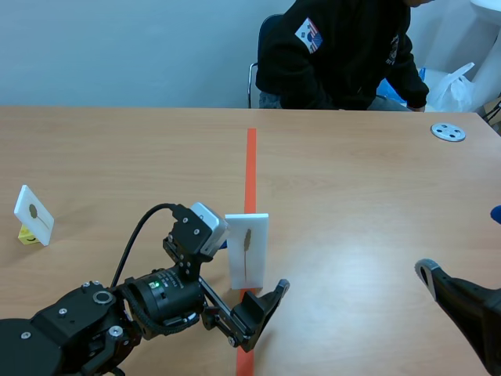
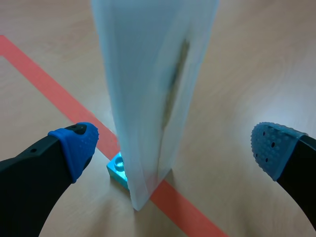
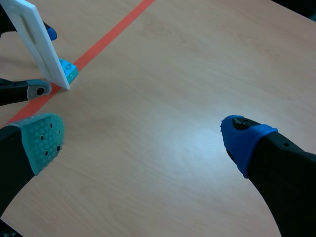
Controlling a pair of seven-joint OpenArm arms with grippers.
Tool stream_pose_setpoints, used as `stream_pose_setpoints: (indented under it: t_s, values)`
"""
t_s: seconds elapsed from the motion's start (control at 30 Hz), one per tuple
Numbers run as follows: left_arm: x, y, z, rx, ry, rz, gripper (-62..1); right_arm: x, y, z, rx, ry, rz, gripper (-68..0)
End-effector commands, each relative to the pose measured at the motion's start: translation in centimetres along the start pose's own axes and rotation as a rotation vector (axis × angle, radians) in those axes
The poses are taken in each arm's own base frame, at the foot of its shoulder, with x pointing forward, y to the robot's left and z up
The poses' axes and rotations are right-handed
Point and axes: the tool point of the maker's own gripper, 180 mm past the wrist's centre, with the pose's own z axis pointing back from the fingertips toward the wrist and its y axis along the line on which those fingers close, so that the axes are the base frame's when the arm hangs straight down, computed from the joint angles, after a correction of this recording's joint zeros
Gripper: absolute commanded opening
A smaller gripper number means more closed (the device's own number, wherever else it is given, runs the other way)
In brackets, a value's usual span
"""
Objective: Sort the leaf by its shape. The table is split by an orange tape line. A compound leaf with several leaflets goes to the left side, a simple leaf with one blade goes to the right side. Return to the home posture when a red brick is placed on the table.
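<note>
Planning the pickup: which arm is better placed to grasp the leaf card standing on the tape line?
Left. The left hand is open, a finger each side of the leaf card; the right hand is open but well away.

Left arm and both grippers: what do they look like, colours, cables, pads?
The left arm is black, with a looping black cable, a grey-white wrist camera and a green light. Left pads are blue; the right pads are grey-green and blue.

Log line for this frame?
left hand: open around leaf card on tape line | right hand: open, far from card
</note>
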Motion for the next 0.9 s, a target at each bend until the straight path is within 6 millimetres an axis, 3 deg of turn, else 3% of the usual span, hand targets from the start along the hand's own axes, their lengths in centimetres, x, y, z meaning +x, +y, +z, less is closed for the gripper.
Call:
stream_pose_setpoints:
  t_s: [0.0,0.1,0.23,0.57,0.73,0.87]
  values:
    - [1.0,0.5,-0.1,0.010,-0.031,-0.008,1.4,1.3,-0.2,-0.1,-0.011,-0.047,0.001,0.4]
    - [1.0,0.5,-0.1,0.010,-0.031,-0.008,-0.1,1.2,-0.1,-0.1,-0.020,-0.052,-0.015,0.4]
    - [1.0,0.5,-0.1,0.011,-0.031,-0.008,-20.2,1.2,-0.1,0.0,-0.026,-0.054,-0.024,0.4]
    - [1.0,1.0,0.0,0.035,-0.031,-0.016,-56.6,1.2,-0.1,0.0,-0.026,-0.054,-0.024,0.4]
    - [1.1,0.9,0.1,0.035,-0.030,-0.012,-57.9,1.2,-0.1,0.0,-0.026,-0.054,-0.023,0.4]
    - [2.6,-0.1,0.9,0.023,-0.052,0.020,-57.9,1.2,-0.1,0.0,-0.026,-0.054,-0.023,0.4]
